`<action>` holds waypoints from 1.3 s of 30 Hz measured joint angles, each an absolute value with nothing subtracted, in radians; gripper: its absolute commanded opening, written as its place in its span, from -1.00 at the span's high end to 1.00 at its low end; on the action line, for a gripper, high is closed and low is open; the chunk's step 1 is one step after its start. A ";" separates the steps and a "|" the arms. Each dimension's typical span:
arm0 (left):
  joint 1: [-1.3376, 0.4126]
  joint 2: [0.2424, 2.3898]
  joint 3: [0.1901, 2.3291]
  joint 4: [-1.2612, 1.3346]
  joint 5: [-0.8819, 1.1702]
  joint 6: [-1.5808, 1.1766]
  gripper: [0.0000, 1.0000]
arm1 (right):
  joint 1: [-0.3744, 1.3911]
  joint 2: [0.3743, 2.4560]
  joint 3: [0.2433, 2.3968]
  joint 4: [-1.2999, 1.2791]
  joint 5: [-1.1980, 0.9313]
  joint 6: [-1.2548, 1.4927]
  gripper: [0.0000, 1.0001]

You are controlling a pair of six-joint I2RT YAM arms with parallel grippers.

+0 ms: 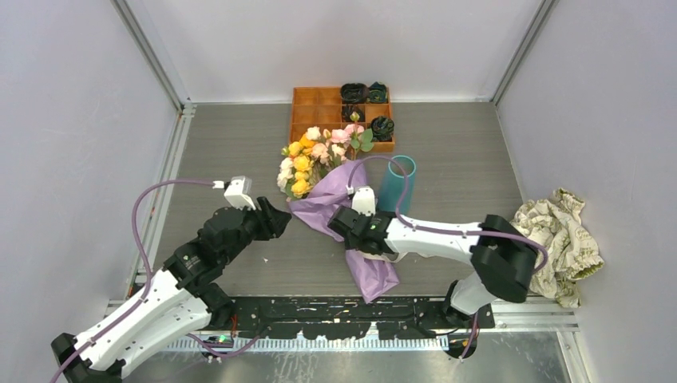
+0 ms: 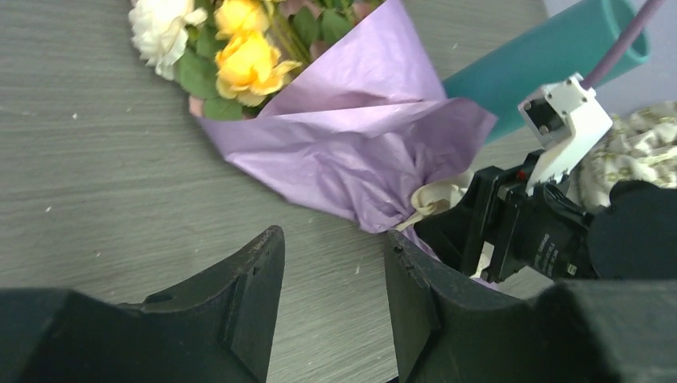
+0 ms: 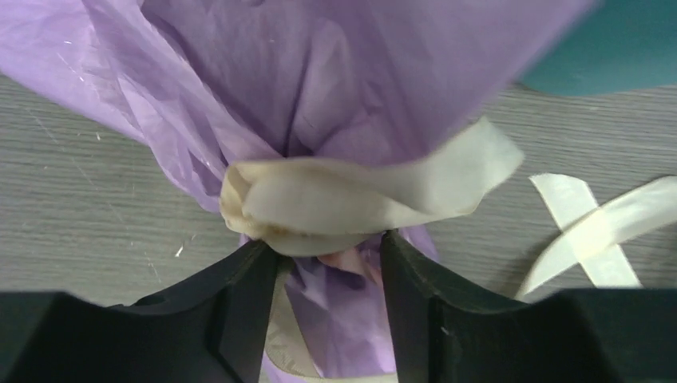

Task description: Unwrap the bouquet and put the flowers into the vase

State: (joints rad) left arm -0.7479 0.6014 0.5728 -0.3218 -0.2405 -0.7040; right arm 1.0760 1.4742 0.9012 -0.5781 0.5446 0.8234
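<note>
The bouquet lies on the table with its flowers (image 1: 307,159) (image 2: 247,60) toward the back, still bundled in purple paper (image 1: 335,195) (image 2: 359,152) (image 3: 319,72). A cream ribbon (image 3: 343,199) (image 2: 435,195) is tied round its neck. The teal vase (image 1: 395,187) (image 2: 543,68) stands just right of the bouquet. My right gripper (image 1: 337,222) (image 3: 326,243) is at the neck, jaws apart, fingertips against the ribbon's lower edge and the paper tail showing in the gap. My left gripper (image 1: 279,217) (image 2: 334,239) is open over bare table, just left of the neck.
An orange compartmented tray (image 1: 319,108) with dark rosettes (image 1: 355,93) sits at the back behind the flowers. A beige patterned cloth (image 1: 559,239) (image 2: 631,152) is bunched at the right wall. Loose ribbon ends (image 3: 591,231) lie right of the neck.
</note>
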 measured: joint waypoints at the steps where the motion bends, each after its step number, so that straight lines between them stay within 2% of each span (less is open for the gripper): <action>1: -0.748 0.601 0.570 -0.335 -0.244 -0.704 0.00 | 1.063 1.502 0.906 -0.566 0.525 0.816 0.18; 4: -0.748 0.603 0.566 -0.373 -0.255 -0.706 0.00 | 1.051 1.596 0.954 -0.546 0.477 0.788 0.48; 6: -0.748 0.594 0.566 -0.396 -0.266 -0.706 0.00 | 1.052 1.659 1.011 -0.546 0.448 0.764 0.52; 9: -0.748 0.553 0.566 -0.429 -0.290 -0.705 -0.02 | 1.053 1.755 1.132 -0.558 0.388 0.732 0.49; 11: -0.748 0.520 0.566 -0.449 -0.315 -0.703 -0.02 | 1.065 1.827 1.232 -0.568 0.345 0.707 0.31; 15: -0.748 0.470 0.566 -0.483 -0.356 -0.701 -0.03 | 1.087 1.923 1.372 -0.554 0.292 0.673 -0.25; 17: -0.748 0.467 0.566 -0.495 -0.367 -0.700 -0.03 | 1.092 1.922 1.380 -0.545 0.280 0.659 -0.36; 20: -0.748 0.481 0.561 -0.490 -0.366 -0.700 -0.04 | 1.090 1.878 1.360 -0.547 0.282 0.649 -0.39; 25: -0.748 0.571 0.537 -0.444 -0.339 -0.698 -0.05 | 1.078 1.671 1.280 -0.566 0.344 0.645 -0.48; 30: -0.748 0.752 0.537 -0.332 -0.259 -0.698 -0.05 | 1.069 1.397 1.192 -0.574 0.432 0.661 -0.48; 35: -0.773 0.990 0.577 -0.245 -0.170 -0.681 -0.16 | 1.067 1.275 1.100 -0.618 0.518 0.700 -0.48; 39: -0.853 1.160 0.716 -0.236 -0.158 -0.638 -0.25 | 1.067 1.226 1.029 -0.665 0.558 0.723 -0.47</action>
State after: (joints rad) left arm -0.8528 1.1599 0.7158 -0.2363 -0.1581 -0.6384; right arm 1.0668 1.2263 1.0290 -0.6651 0.5583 0.7227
